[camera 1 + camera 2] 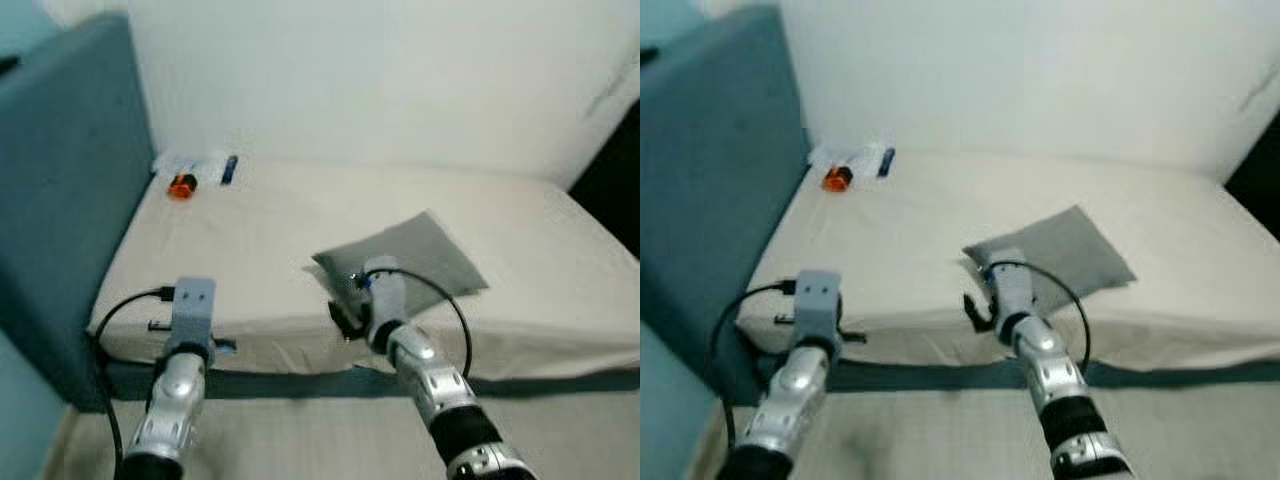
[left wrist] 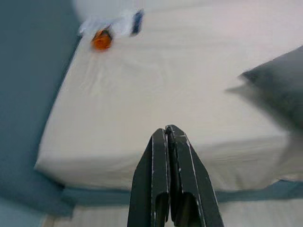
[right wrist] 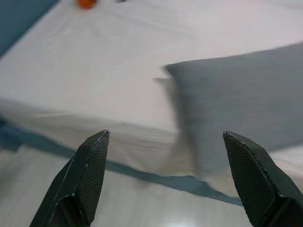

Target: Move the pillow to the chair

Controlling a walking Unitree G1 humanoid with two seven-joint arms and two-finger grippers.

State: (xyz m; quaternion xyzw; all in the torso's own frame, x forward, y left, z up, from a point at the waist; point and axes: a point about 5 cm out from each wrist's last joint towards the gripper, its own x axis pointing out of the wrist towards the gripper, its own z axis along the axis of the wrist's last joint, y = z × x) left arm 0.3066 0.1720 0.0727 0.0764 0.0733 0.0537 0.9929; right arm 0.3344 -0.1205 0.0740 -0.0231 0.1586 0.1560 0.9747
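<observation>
A grey pillow (image 1: 410,255) is seen lying flat on a bed (image 1: 280,230) covered by a cream sheet, near the front edge of the mattress and somewhat toward the robot's right of its middle. One corner of the pillow is turned toward the front edge, and that corner is partly covered in the head views by the right arm.

The right end effector (image 3: 165,142) is held at the front edge of the bed, just before the pillow's near corner. In the right wrist view its two black fingers (image 3: 90,170) are spread wide, with the pillow's corner framed between them and nothing gripped; whether the fingertips touch the fabric cannot be told.

The left end effector (image 2: 166,135) is held in front of the bed toward its left part, well apart from the pillow. In the left wrist view its fingers are pressed together with no gap between them, and nothing is held. Black cables are looped from both wrists.

At the far left corner of the bed, by the wall, a small orange object (image 1: 182,185) is seen, with something pale and a small dark blue item (image 1: 230,168) just beside it; they are too blurred to be identified. A teal panel (image 1: 60,180) stands along the bed's left side. A white wall (image 1: 380,70) rises behind the bed, and a teal band runs along the base below the mattress.
</observation>
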